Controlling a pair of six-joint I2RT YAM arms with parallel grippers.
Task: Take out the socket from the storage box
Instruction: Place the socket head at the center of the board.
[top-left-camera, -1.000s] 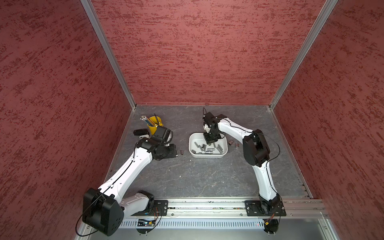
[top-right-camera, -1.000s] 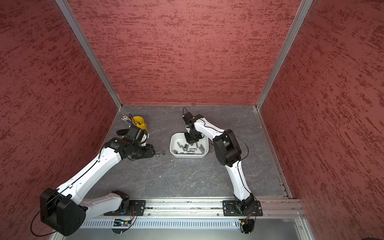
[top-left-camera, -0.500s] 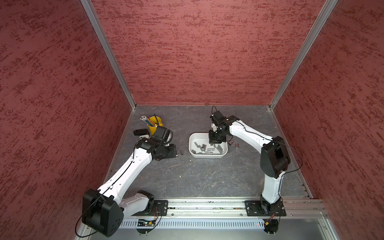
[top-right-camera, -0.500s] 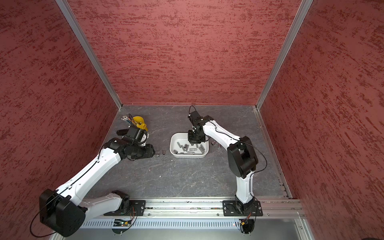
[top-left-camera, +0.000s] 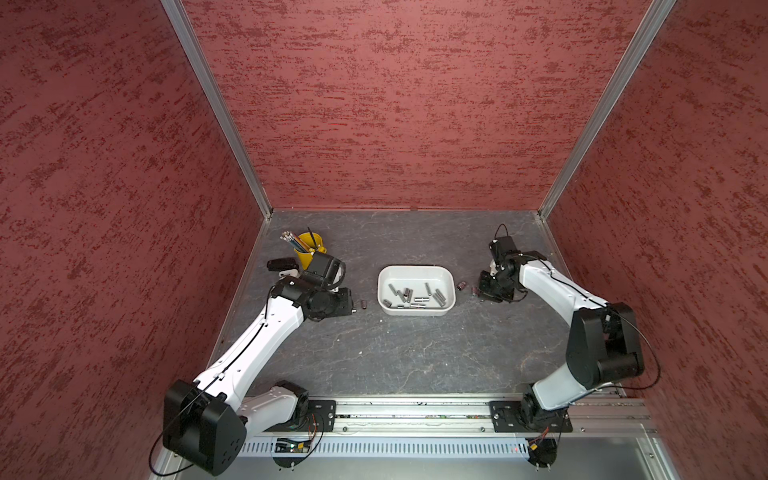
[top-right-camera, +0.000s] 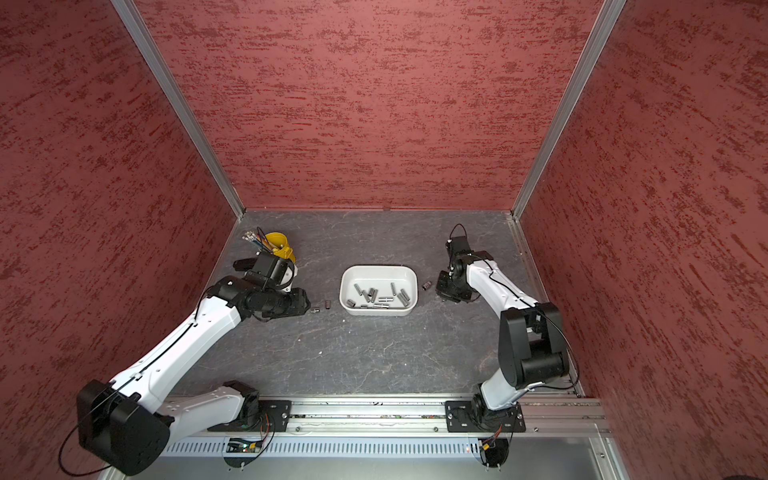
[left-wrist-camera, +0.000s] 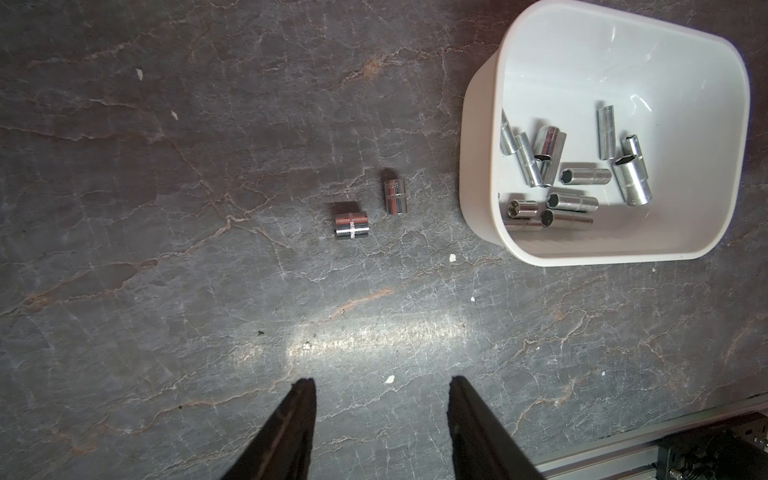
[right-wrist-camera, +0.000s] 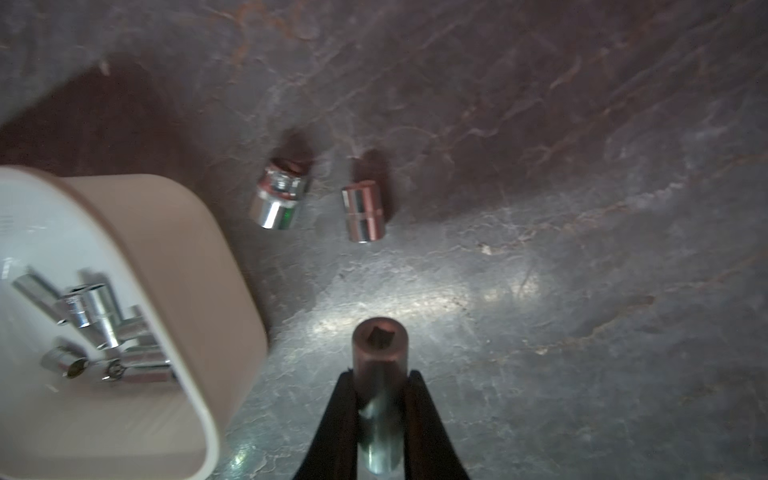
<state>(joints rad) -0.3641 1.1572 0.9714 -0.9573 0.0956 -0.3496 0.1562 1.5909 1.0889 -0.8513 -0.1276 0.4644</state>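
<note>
Two arms shared the grey table (top-left-camera: 415, 353): the left arm (top-left-camera: 266, 332) reached in on one side of the storage box (top-left-camera: 415, 268) and the right arm (top-left-camera: 552, 289) on the other. The storage box sat on the table between them, well apart from the yellow pencil cup (top-left-camera: 309, 245).

Our left gripper (left-wrist-camera: 381, 381) hung over bare table, its jaws moderately apart with nothing between them. Our right gripper (right-wrist-camera: 380, 376) was pinched narrow on the held socket (right-wrist-camera: 380, 345), gripping it by the sides with the square drive end pointing away. That socket was outside the box, over the table near its right-hand wall. We could not tell whether it touched the surface.

Four more sockets lay out on the table: the left pair (left-wrist-camera: 351, 226) and the right pair (right-wrist-camera: 364, 212). About ten remaining sockets (left-wrist-camera: 584, 176) lay jumbled on the box floor.

We judged the job well begun but far from done. The held one wanted setting down, and the jumble was yet to come out.
</note>
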